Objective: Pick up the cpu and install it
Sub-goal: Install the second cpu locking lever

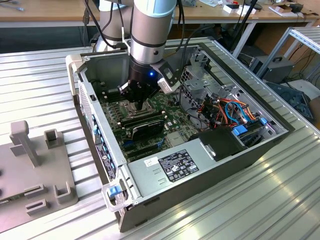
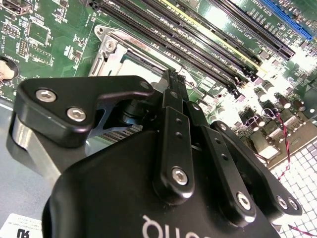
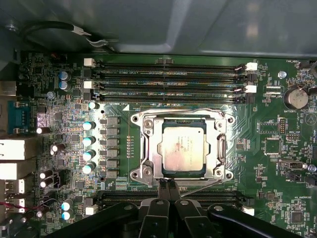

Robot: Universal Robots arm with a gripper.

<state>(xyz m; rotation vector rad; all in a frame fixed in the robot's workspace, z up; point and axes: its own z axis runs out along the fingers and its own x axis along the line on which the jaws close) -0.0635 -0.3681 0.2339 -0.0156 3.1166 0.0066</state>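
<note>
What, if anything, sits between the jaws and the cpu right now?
Nothing visible does. In the first wrist view the cpu lies flat in the socket frame, its top bare. The gripper has its jaws together, tips at the frame's edge beside the chip. No cable or card crosses that gap.

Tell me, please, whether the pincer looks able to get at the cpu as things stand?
Probably yes. In the first wrist view the pincer sits shut at the edge of the socket frame, with the cpu lying flat inside, its top uncovered. The frame rims the chip's edges, which could hinder a side grip.
</note>
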